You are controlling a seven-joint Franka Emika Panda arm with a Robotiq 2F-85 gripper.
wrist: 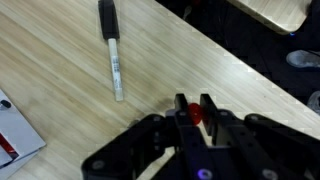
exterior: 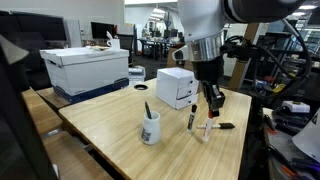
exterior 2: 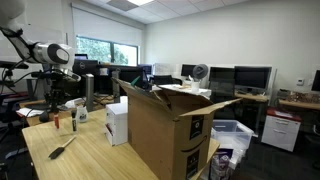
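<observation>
Wooden worktop [exterior: 110,130] filled most of an exterior view. Pale grain, office desks and monitors behind it.

Open cardboard box [exterior 2: 165,130] stood large in the foreground of an exterior view and hid much of the worktop's near side.

Large white lidded box [exterior: 85,65] sat at the far corner, well apart from the arm.

Robot arm [exterior: 205,30] came down from above, over the worktop's middle, just beside a small white box [exterior: 175,87].

White cup [exterior: 150,130] stood upright near the front edge with a dark pen leaning in it.

Loose items were on the bare wood below the arm. One was a white-handled brush [wrist: 112,50] with a black head, lying flat. It was well apart from the jaws in the wrist view. A dark pen [exterior: 222,126] stood upright nearby.

The corner of a flat white item [wrist: 12,135] showed at the wrist view's edge.

Jaws: nearly together, clamped on a white-barrelled marker with a red cap [wrist: 196,116]. It was held between the fingertips, above the worktop and clear of the wood. Only its red end showed in the wrist view.
</observation>
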